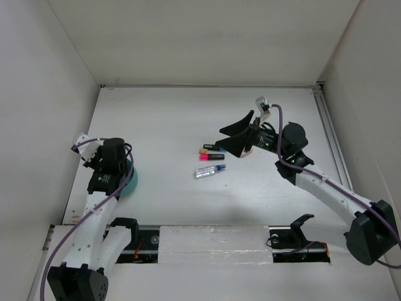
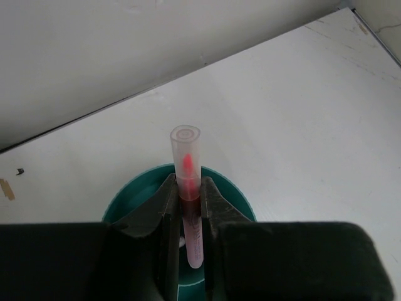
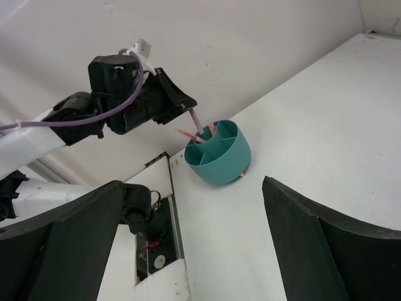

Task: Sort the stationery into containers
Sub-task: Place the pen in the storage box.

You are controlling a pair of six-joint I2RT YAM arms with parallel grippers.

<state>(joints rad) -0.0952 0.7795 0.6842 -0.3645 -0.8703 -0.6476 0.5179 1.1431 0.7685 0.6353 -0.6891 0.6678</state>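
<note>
**Jaws.** The left jaws are clamped together on a pink pen (image 2: 187,157) with a clear cap. They grip the barrel just below the cap, with the cap end uppermost. The right jaws stand spread wide and hold nothing. They hover just to the right of the loose items near the middle of the table (image 1: 156,119).

**Location.** The pen leans over the teal cup (image 3: 220,164), which stands near the table's left edge, toward the near side. The cup is partitioned (the dividers show in the right wrist view). The pen's lower end sits in the compartment on the left arm's side. Whether it touches the bottom cannot be told.

**Unsorted.**
- A blue-ended black marker (image 1: 210,148), a small yellow item and a pink-ended black marker (image 1: 212,156) lie side by side.
- A clear blue-capped pen (image 1: 210,170) lies apart from them, closer to the near edge.

**Handling, as judged.**
- The pink pen is light, rigid, smooth plastic and is liable to pivot in a narrow pinch, so the hold on the barrel suits it.
- The cup looks light and could slide or tip if the pen presses a divider.
- The markers are short and round (prone to roll) and are best taken across the barrel at mid-length.
</note>
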